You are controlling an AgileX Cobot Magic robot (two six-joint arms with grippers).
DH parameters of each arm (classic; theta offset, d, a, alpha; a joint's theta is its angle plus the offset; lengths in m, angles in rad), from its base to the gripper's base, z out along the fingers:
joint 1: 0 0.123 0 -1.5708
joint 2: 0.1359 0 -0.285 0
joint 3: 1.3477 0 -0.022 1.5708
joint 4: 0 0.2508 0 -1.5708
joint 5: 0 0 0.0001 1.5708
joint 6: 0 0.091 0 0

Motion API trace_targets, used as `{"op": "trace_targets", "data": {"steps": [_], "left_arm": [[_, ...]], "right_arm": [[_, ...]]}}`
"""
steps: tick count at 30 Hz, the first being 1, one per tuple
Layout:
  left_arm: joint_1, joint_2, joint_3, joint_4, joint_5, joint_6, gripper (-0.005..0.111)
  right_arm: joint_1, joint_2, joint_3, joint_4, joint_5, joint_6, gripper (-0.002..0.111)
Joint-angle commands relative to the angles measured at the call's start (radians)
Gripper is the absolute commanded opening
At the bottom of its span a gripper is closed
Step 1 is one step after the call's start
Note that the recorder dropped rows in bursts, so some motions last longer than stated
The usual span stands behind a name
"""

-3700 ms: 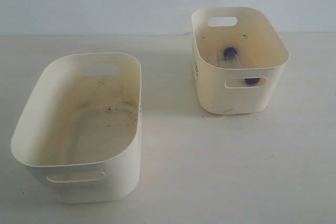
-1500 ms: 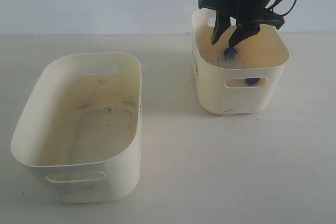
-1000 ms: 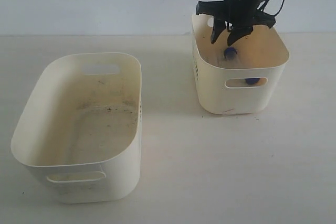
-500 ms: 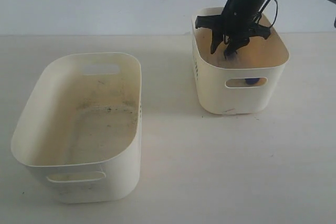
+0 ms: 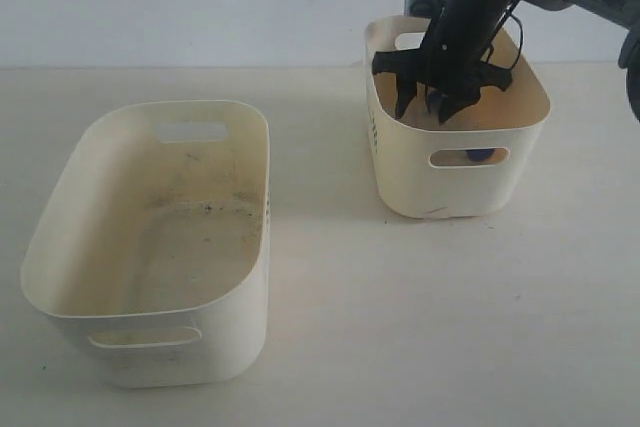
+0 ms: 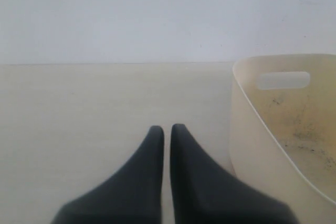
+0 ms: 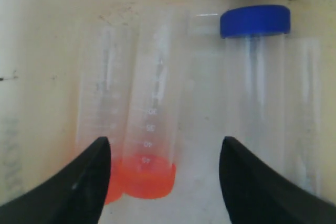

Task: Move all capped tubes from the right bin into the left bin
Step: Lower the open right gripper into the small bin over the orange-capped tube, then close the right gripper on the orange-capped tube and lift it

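Observation:
My right gripper point(image 5: 425, 102) hangs open inside the right bin point(image 5: 450, 187). In the right wrist view the open right gripper point(image 7: 165, 142) straddles a clear tube with an orange-red cap point(image 7: 148, 180) lying on the bin floor. A second clear tube point(image 7: 100, 93) lies against it, its orange end partly behind one finger. A blue-capped tube point(image 7: 255, 20) lies just outside the other finger. Another blue cap point(image 5: 481, 155) shows through the bin's handle slot. The left bin point(image 5: 170, 347) holds no tubes. My left gripper point(image 6: 167, 128) is shut beside the left bin's wall point(image 6: 252, 140).
Both bins stand on a pale tabletop point(image 5: 400, 327) against a white wall. The right bin's walls close in around my right gripper. The left arm does not show in the exterior view.
My right arm has come in from above and lowered its open gripper into the right bin, down over the tubes. The bins have not moved.

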Motion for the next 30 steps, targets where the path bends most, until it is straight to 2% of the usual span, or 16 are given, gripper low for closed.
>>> {"op": "trace_targets", "data": {"steps": [1,24,26,30], "left_arm": [[0.0,-0.004,-0.003,-0.002,-0.015,-0.002,0.004],[0.0,-0.004,-0.003,-0.002,-0.015,-0.002,0.004],[0.0,-0.004,-0.003,-0.002,-0.015,-0.002,0.004],[0.0,-0.004,-0.003,-0.002,-0.015,-0.002,0.004]], "right_arm": [[0.001,0.0,-0.006,0.013,-0.005,-0.008,0.058],[0.023,0.071,-0.006,-0.024,-0.01,-0.001,0.057],[0.023,0.075,-0.006,-0.038,-0.002,-0.001,0.052],[0.023,0.075,-0.006,-0.038,0.003,-0.001,0.03]]}}
